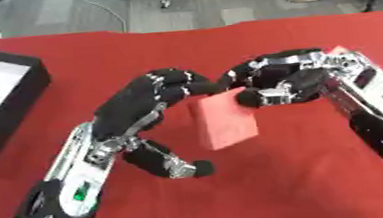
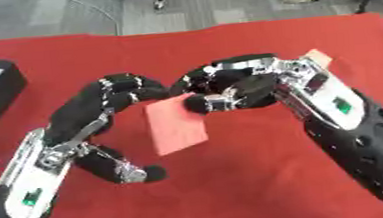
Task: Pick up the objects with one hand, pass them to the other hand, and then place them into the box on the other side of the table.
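Observation:
A pinkish-red block (image 1: 224, 119) hangs above the red tablecloth between my two hands. My right hand (image 1: 293, 78) comes in from the right, and its thumb and fingers pinch the block's upper right corner. My left hand (image 1: 134, 109) reaches in from the lower left. Its fingers (image 1: 179, 82) bend over the block's upper left corner and meet the right hand's fingers there. The left thumb (image 1: 176, 165) is spread wide, below the block and apart from it. The block's back face is hidden.
A black box (image 1: 28, 104) with a white inside stands at the table's left edge. A small pale orange piece (image 2: 317, 56) shows just behind my right hand. Grey floor and chair legs lie beyond the far table edge.

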Controlling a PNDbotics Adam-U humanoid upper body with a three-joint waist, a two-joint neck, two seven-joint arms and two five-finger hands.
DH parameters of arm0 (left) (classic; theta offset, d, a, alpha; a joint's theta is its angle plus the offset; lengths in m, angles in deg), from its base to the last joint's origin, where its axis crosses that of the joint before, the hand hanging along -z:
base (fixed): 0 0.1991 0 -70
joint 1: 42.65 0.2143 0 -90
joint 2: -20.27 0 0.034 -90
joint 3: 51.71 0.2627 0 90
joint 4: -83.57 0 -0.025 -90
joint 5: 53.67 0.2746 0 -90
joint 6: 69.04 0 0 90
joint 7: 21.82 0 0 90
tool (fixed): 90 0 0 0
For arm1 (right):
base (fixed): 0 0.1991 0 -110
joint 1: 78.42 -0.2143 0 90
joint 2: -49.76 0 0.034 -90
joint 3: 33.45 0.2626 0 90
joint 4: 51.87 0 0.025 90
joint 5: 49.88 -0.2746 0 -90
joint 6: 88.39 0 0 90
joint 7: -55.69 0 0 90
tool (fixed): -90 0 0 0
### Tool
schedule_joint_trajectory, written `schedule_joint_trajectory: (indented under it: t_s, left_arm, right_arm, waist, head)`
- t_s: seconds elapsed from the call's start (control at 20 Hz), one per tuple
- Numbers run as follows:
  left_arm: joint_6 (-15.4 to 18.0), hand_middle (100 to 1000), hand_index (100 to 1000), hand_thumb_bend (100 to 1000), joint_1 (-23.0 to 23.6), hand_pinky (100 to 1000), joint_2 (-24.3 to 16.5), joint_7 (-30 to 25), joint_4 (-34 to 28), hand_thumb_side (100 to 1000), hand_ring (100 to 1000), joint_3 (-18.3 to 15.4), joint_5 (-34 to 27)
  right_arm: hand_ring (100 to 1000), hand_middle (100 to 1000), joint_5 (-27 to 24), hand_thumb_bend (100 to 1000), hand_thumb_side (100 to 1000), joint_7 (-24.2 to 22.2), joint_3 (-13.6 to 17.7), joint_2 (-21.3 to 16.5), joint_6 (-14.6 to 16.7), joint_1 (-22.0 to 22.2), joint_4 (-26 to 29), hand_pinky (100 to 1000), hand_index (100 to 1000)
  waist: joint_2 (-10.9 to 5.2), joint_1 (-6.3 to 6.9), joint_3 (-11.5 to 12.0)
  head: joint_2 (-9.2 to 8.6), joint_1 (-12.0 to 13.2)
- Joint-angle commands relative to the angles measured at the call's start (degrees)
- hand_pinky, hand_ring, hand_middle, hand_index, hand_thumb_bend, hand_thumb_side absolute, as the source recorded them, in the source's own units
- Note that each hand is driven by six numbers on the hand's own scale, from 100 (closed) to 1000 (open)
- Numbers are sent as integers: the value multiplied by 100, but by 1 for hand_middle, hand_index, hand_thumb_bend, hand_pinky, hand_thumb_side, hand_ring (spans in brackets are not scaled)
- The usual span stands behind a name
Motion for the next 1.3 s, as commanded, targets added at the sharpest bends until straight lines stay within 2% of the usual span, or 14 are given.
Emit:
schedule_joint_trajectory:
  t_s: [0.05,0.3,0.95,1.3]
  left_arm:
    - [-63,634,809,550,-93,641,47,149,-83,520,579,23,48]
    - [-228,626,804,553,-85,639,63,414,-57,518,575,27,139]
    - [-350,604,786,537,-86,635,113,659,45,505,558,35,373]
    - [-350,548,741,425,-98,596,134,802,95,462,507,42,500]
  right_arm:
    - [734,453,-29,100,336,5,91,-52,-23,-83,92,642,389]
    - [733,453,-42,100,335,-67,86,-53,-22,-82,106,642,388]
    - [731,451,-120,100,336,-92,76,-63,-131,-77,154,643,386]
    - [732,450,-180,100,339,-121,80,-69,-196,-71,213,644,383]
  waist:
    - [8,-46,-15]
    - [4,-40,-27]
    - [-16,-37,-39]
    - [-19,-39,-47]
  head:
    - [0,-15]
    - [-6,-14]
    - [-31,-13]
    - [-41,-2]
